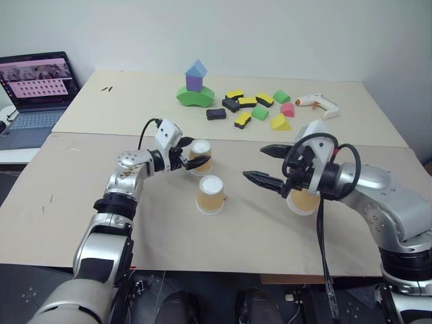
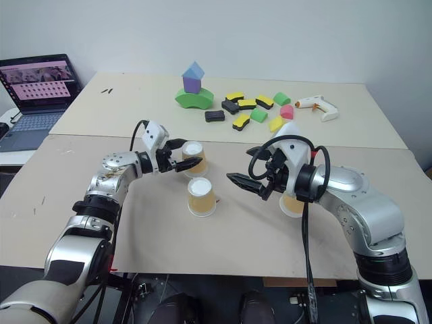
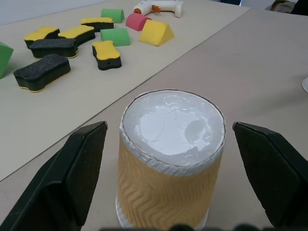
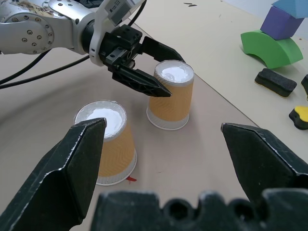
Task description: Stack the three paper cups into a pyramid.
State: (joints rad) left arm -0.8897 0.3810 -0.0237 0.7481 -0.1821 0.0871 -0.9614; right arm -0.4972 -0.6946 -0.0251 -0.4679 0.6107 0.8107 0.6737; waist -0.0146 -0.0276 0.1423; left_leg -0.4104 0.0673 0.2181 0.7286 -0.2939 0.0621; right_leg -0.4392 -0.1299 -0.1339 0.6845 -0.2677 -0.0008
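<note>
- Tan-orange paper cups, all three upside down on the near counter point(image 1: 81, 223), white bases up, none stacked.
- Far cup point(image 1: 201, 157): sits between the spread fingers of the left hand point(image 1: 187, 158); fingers flank it, no contact visible, so released.
- Middle cup point(image 1: 210, 194): just in front of the far cup, close but apart, nothing touching it.
- Third cup point(image 1: 303, 200): off to the right, mostly hidden behind the right hand point(image 1: 265, 165).
- Right hand: hovers above the counter, fingers spread wide, empty, pointing toward the other two cups.
- Far counter: blue-purple-green block tower point(image 1: 195, 86), scattered foam blocks point(image 1: 251, 108), white glue gun point(image 1: 318, 103).
- Laptop point(image 1: 34, 94) open at far left.
</note>
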